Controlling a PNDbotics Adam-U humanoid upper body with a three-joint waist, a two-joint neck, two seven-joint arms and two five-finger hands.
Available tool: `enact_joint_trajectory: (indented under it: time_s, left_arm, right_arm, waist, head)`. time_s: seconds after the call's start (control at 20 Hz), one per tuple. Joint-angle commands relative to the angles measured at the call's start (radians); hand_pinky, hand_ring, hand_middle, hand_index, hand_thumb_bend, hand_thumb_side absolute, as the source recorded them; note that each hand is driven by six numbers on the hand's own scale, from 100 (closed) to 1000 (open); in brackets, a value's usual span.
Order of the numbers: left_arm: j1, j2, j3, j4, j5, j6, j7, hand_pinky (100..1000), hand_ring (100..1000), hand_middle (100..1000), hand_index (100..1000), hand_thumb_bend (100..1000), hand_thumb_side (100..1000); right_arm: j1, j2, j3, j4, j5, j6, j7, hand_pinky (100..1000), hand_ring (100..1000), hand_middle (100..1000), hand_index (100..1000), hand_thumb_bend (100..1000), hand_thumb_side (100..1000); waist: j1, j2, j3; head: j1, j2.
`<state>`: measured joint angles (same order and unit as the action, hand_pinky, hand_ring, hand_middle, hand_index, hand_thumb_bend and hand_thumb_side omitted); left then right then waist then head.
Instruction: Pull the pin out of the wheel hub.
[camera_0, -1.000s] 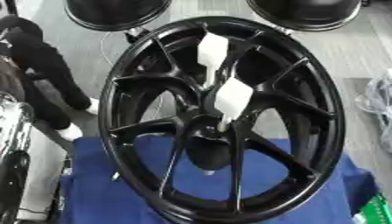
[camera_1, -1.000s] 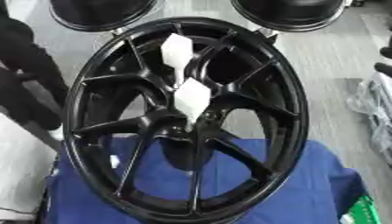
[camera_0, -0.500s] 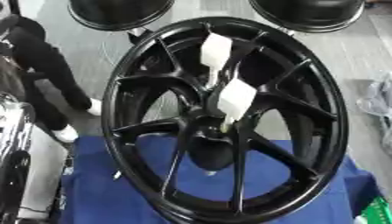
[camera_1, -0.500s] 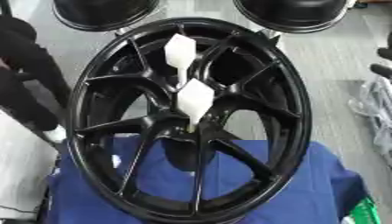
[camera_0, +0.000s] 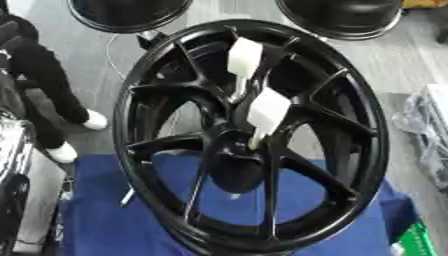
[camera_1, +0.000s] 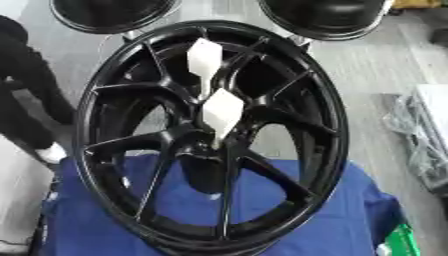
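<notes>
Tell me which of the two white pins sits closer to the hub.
The lower white pin, standing at the hub; the upper white pin sits a little farther out.

Blue cloth (camera_0: 122, 220) under the wheel; two black round objects (camera_0: 127, 12) beyond; clear plastic (camera_1: 429, 135) at right

No lettering, number or brand mark can be read anywhere. The two white pins standing in the black wheel (camera_1: 210, 135) appear blank, and the green object (camera_0: 418, 240) at the lower right corner shows no legible print.
</notes>
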<state>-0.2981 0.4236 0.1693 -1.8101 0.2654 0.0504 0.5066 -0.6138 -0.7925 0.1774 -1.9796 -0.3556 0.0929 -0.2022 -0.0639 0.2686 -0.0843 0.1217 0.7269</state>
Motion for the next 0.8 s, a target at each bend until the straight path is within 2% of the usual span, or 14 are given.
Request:
enact_joint_trajectory:
  time_s: [0.05,0.15,0.35,0.55,0.8]
  left_arm:
    - [-0.004,0.038,0.000,-0.008,-0.005,0.004,0.000,814,753,759,802,194,714]
    - [-0.001,0.040,0.001,-0.006,-0.007,0.004,0.001,814,752,758,801,185,698]
    - [0.006,0.041,-0.006,-0.002,-0.007,0.008,-0.004,814,752,758,800,193,710]
    - [0.009,0.042,-0.005,0.000,-0.008,0.009,-0.005,814,753,759,800,192,713]
    - [0.017,0.047,-0.003,0.002,-0.008,0.009,-0.004,815,754,761,800,190,716]
  right_arm:
    - [-0.067,-0.112,0.064,-0.020,0.048,-0.020,0.050,821,858,872,905,450,455]
    - [-0.117,-0.161,0.113,-0.020,0.078,-0.034,0.081,825,851,859,896,518,427]
    - [-0.216,-0.250,0.213,-0.020,0.124,-0.085,0.142,833,848,848,891,603,447]
    - [-0.317,-0.254,0.313,-0.020,0.178,-0.146,0.204,829,834,839,903,665,446]
    - [-0.420,-0.197,0.440,-0.020,0.256,-0.211,0.282,826,850,855,905,674,414]
  waist:
    - [0.003,-0.025,-0.003]
    - [0.000,-0.027,-0.006]
    - [-0.003,-0.031,-0.007]
    - [-0.004,-0.034,-0.007]
    - [-0.007,-0.040,-0.017]
  head:
    - [-0.004,-0.001]
    - [-0.006,0.003]
    - [-0.016,0.002]
    - [-0.015,0.007]
    - [-0.013,0.010]
